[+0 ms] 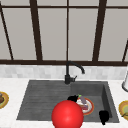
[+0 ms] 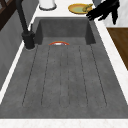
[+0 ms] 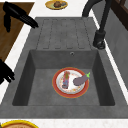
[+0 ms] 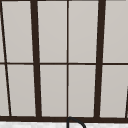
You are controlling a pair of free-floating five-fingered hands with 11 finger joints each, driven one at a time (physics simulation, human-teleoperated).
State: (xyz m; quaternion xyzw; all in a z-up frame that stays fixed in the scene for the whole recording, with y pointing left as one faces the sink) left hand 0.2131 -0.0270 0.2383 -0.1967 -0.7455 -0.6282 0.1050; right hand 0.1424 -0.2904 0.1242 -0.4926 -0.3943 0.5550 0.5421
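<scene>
- Hovering left hand (image 3: pixel 17 15): fingers straight, holding nothing, before the sink (image 3: pixel 25 75).
- Right hand (image 2: pixel 103 11): fingers relaxed, empty, at the basin's front rim.
- Eggplant (image 3: pixel 80 80) lies on the plate (image 3: pixel 55 87) in the basin — best approached from above, clear of the walls.

Lit evenly, flat and bright throughout. Pale, blank glow behind window (image 4: pixel 67 57), no visible lamp or sunbeam. Hardly any cast shadow in sink (image 3: pixel 45 82); inner walls rendered slightly darker. No glare on faucet (image 1: pixel 71 71) or white counter (image 2: pixel 107 47). Soft, blocky render blur across all views. Red ball (image 1: pixel 67 115) shaded smoothly, no highlight.
</scene>
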